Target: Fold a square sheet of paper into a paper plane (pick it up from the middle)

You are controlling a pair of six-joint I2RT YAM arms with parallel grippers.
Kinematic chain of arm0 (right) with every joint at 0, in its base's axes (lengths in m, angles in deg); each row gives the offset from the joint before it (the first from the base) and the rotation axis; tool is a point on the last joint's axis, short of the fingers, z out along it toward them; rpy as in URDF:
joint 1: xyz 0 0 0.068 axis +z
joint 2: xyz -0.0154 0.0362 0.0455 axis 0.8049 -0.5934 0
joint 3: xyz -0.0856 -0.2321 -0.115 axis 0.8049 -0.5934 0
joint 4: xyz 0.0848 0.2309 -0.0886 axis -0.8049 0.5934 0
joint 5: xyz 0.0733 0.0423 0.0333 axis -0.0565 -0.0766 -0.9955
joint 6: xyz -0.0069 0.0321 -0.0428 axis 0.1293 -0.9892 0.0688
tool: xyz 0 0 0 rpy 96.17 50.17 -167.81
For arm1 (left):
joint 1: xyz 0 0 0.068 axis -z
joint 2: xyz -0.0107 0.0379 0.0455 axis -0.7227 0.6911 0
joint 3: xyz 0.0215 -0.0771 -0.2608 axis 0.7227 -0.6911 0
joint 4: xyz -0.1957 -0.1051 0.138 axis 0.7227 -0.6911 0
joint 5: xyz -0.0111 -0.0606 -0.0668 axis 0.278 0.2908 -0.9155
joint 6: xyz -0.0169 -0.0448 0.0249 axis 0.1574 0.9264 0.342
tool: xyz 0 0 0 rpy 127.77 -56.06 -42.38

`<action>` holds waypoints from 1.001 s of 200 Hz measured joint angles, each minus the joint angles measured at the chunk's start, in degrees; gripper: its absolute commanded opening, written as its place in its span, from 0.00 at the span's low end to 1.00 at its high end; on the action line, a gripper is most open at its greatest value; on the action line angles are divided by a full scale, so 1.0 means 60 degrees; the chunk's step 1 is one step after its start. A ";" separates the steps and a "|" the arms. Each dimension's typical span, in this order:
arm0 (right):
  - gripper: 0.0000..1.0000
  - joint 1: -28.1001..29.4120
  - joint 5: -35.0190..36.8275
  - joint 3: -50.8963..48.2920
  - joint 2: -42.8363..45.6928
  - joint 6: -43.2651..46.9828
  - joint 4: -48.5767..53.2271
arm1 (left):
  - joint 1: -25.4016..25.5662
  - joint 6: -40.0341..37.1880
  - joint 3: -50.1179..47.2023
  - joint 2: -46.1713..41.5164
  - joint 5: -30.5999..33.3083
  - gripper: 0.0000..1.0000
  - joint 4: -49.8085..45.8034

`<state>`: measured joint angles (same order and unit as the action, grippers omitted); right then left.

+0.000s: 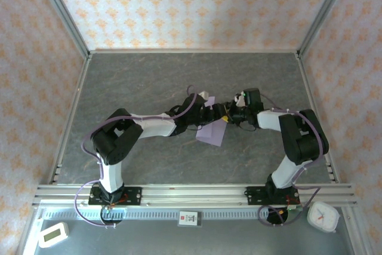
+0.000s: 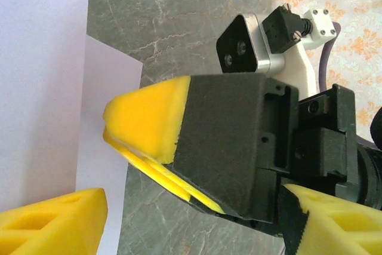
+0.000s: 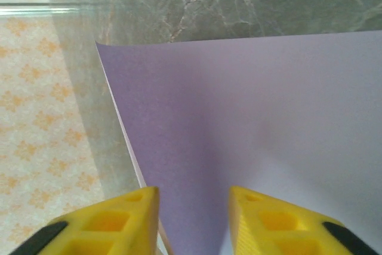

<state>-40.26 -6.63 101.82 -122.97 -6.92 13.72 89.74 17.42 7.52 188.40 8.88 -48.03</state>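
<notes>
Over the grey marbled table (image 1: 149, 82), the lavender paper (image 1: 210, 134) sits centre-frame. Your right gripper (image 3: 194, 216) straddles it, jaws parted; your left gripper (image 1: 206, 104) gapes, empty. Pinching squarely on the crease looks best.

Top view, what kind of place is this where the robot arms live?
Probably a robot test booth, not a home. The left arm and right arm are bolted to a metal rail at a grey table's edge, patterned walls box it in, and a timer sits nearby.
</notes>
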 measured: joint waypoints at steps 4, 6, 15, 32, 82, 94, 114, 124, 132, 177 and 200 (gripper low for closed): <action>0.42 0.0000 -0.0055 0.0000 -0.0033 0.0007 -0.0087 | 0.0000 0.0000 0.0000 0.0000 -0.0004 0.77 0.0000; 0.42 0.0000 -0.0066 0.0000 -0.0051 -0.0018 -0.0142 | 0.0000 0.0000 0.0000 0.0000 0.0000 0.77 0.0000; 0.42 0.0000 -0.0146 0.0004 -0.0168 -0.0044 -0.0335 | 0.0000 0.0000 -0.0011 0.0000 -0.0004 0.77 -0.0004; 0.42 0.0000 -0.0288 0.0007 -0.0448 -0.0091 -0.0743 | 0.0007 0.0000 -0.0069 0.0000 -0.0015 0.77 -0.0004; 0.42 0.0000 -0.0874 0.0004 -0.1169 -0.0630 -0.2335 | 0.0007 -0.0004 -0.0146 0.0000 -0.0058 0.77 -0.0007; 0.42 0.0000 -0.0969 0.0004 -0.1246 -0.0747 -0.2630 | 0.0007 -0.0004 -0.0146 0.0000 -0.0087 0.77 -0.0004; 0.36 0.0000 -0.1111 0.0004 -0.1344 -0.0907 -0.2998 | 0.0007 -0.0004 -0.0146 -0.0004 -0.0117 0.77 0.0007; 0.30 0.0000 -0.1140 0.0004 -0.1402 -0.1016 -0.3147 | 0.0007 -0.0004 -0.0146 -0.0004 -0.0120 0.77 0.0011; 0.24 0.0000 -0.1166 0.0004 -0.1435 -0.1104 -0.3206 | 0.0007 -0.0004 -0.0146 0.0000 -0.0120 0.77 0.0007; 0.00 0.0000 -0.1300 -0.0004 -0.1461 -0.1100 -0.3351 | 0.0007 -0.0007 -0.0135 -0.0004 -0.0146 0.77 -0.0011; 0.00 -0.0004 -0.1286 0.0022 -0.1453 -0.0769 -0.2871 | -0.0036 -0.0080 -0.0025 -0.0004 -0.0342 0.79 -0.0168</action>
<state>-40.28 -14.35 101.95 -131.69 -11.53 -3.50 89.53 16.93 7.37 188.38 6.82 -49.04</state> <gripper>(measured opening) 0.064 0.780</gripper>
